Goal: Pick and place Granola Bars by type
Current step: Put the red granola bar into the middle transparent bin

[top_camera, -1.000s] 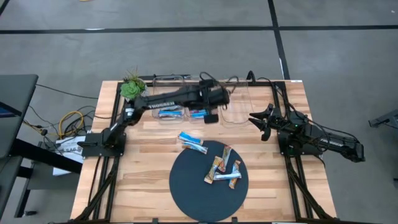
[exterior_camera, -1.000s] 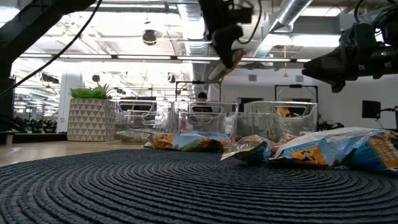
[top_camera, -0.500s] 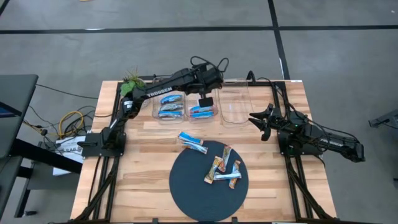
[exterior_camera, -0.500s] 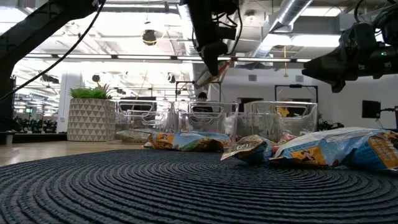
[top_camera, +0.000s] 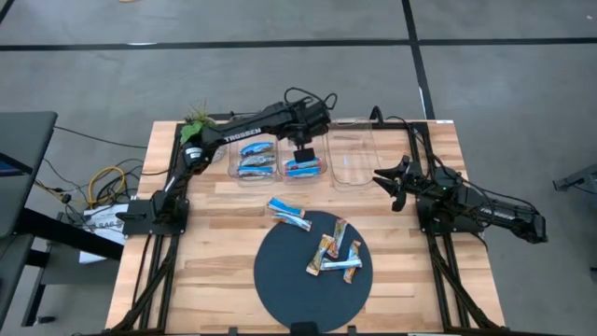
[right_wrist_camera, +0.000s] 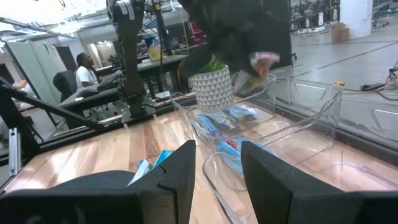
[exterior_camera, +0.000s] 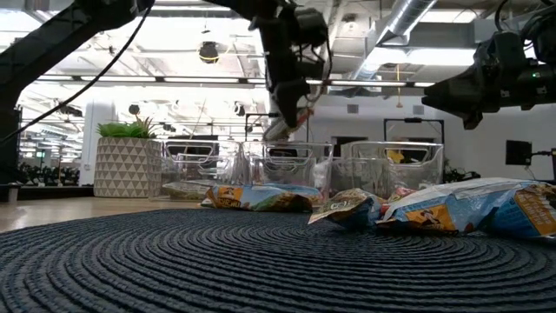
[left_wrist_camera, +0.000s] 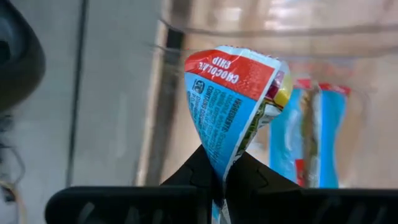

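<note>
The left gripper [top_camera: 303,154] has swung toward the far edge and now hangs lower over the middle clear bin [top_camera: 304,166], jaws clenched on a blue-and-white granola bar [left_wrist_camera: 235,106] pinched by one end. Its arm reaches from the table's left edge along the far side. The right gripper [top_camera: 395,184] waits half-parted near the right edge, holding nothing.

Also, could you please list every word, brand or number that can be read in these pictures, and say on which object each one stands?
"CHOCOLATE CHIP": on the red end of the blue bar wrapper pinched in the shut left gripper.
"TROSSEN": in white on the left arm, high view.
Fine print on that wrapper's blue side: too small to read.
Printing on the bars on the round mat and in the bins: too blurred to read.
</note>
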Available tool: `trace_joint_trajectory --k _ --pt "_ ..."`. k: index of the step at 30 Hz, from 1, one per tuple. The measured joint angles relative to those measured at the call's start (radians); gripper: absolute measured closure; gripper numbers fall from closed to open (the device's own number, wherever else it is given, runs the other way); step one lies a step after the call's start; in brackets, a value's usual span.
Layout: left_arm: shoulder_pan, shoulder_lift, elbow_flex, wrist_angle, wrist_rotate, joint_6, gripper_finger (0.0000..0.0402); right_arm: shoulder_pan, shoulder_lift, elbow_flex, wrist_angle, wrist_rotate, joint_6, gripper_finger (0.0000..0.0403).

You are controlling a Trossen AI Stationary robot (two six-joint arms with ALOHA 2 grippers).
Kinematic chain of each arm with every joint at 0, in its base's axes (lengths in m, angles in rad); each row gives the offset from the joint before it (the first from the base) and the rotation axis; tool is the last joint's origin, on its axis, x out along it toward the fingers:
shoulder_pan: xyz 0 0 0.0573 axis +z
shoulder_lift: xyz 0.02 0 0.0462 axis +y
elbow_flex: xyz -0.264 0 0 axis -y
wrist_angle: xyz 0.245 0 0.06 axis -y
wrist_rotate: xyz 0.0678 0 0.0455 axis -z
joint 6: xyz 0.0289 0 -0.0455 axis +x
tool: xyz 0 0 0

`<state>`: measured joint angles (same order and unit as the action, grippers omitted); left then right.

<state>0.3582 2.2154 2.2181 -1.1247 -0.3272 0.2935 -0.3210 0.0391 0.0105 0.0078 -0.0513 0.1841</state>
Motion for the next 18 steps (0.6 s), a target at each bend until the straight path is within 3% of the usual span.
trace_joint_trajectory --k 18 --pt "0.043 0.000 -0.288 0.186 0.081 0.067 0.0390 0.000 0.000 0.000 0.000 0.000 0.000 0.0280"
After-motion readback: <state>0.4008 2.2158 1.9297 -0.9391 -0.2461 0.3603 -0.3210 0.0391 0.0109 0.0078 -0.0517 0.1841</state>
